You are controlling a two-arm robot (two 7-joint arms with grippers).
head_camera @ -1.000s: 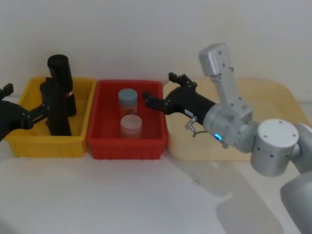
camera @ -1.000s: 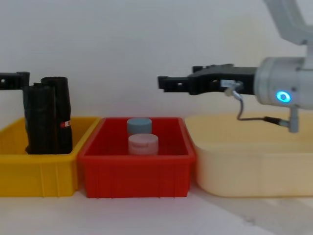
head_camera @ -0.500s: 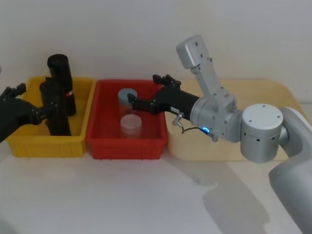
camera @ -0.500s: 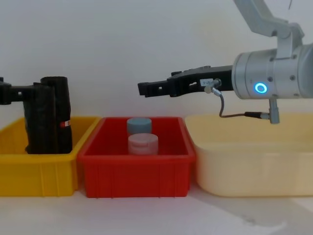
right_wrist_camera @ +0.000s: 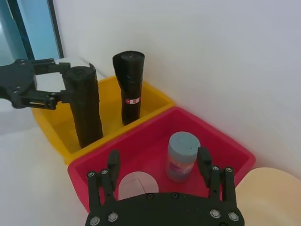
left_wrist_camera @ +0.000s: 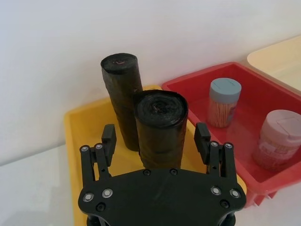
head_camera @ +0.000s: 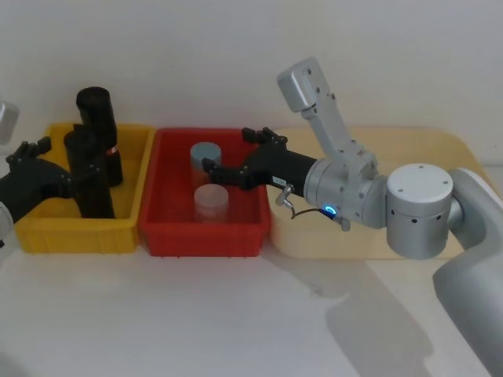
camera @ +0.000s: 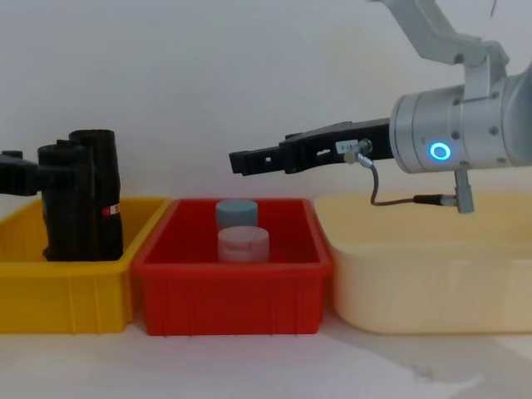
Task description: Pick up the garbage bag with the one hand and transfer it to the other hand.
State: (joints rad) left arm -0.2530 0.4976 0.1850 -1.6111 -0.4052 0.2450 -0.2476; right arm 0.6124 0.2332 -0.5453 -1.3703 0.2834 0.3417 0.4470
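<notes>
The garbage bag (head_camera: 93,181) is a plain black roll standing upright at the front of the yellow bin (head_camera: 47,236). My left gripper (head_camera: 69,169) is open, with one finger on either side of the roll near its top. In the left wrist view the garbage bag (left_wrist_camera: 161,125) stands between the fingers (left_wrist_camera: 109,137) with small gaps on both sides. My right gripper (head_camera: 228,161), its wrist showing a blue ring (camera: 438,151), hovers open above the red bin (head_camera: 169,236), holding nothing. The right wrist view shows the garbage bag (right_wrist_camera: 85,108) with the left gripper (right_wrist_camera: 64,81) around it.
A second black roll with a red-and-white label (head_camera: 100,129) stands just behind the bag. The red bin holds a blue-lidded jar (head_camera: 206,159) and a pink-lidded jar (head_camera: 211,203). A cream tub (camera: 432,266) sits at the right. A white wall is close behind.
My right gripper has swung left from the cream tub's edge to over the red bin. My left gripper has advanced so its fingers straddle the front roll.
</notes>
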